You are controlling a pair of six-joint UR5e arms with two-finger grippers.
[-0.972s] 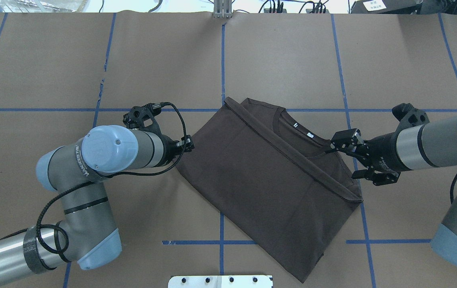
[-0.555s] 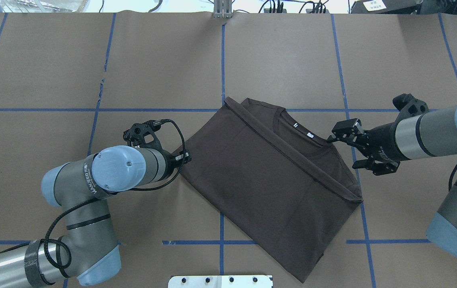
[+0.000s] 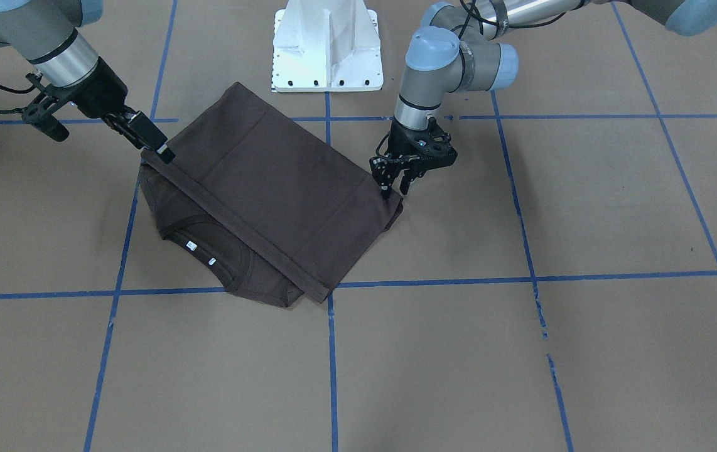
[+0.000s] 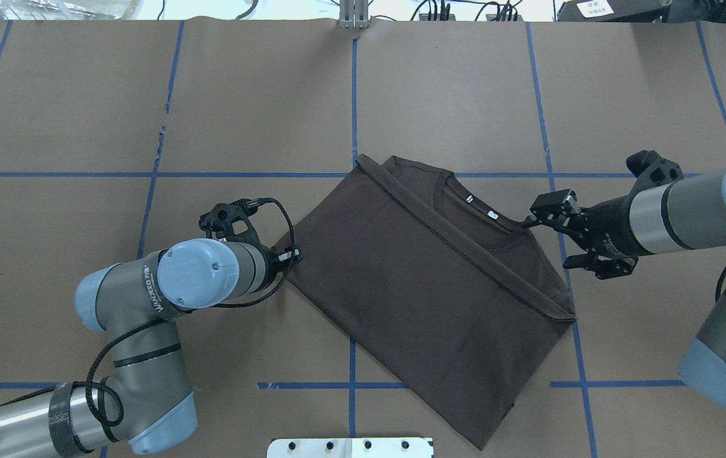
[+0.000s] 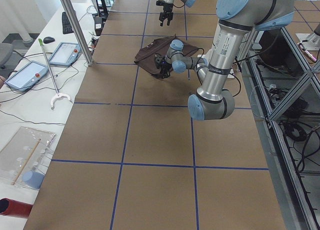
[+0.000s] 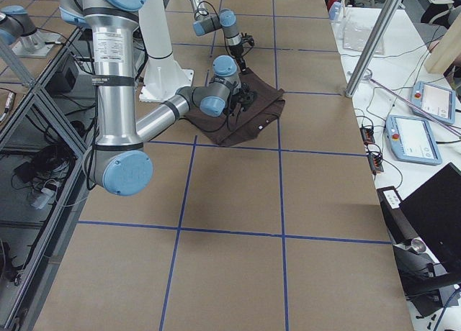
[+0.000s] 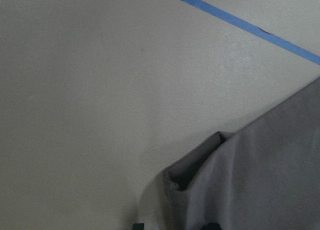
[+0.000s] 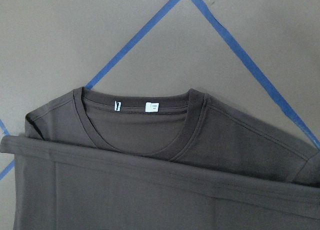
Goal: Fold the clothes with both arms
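Brown paper-covered table (image 4: 70, 95) with a blue tape grid (image 4: 353, 95) fills the overhead view. The dark brown-grey short-sleeved T-shirt (image 4: 426, 292) lies flat on it at frame centre, set diagonally. A folded-over layer covers the body, and its hemmed edge stops just below the round ribbed collar (image 8: 186, 135).

My left arm (image 4: 201, 273) enters from the lower left of that view, my right arm (image 4: 687, 213) from the right edge. The white metal pedestal base (image 3: 327, 44) sits top centre in the front-facing view, near the shirt's corner.

Left pincer (image 3: 395, 187): released, fingers apart, tips pointing down at the shirt's corner. In the wrist view that corner is slightly rumpled just ahead of the two tips.

Right pincer (image 4: 554, 238): released and spread wide. Its fingertips hover well above the shoulder beside the collar.

Two small white neck labels (image 8: 152, 107) show inside the collar.
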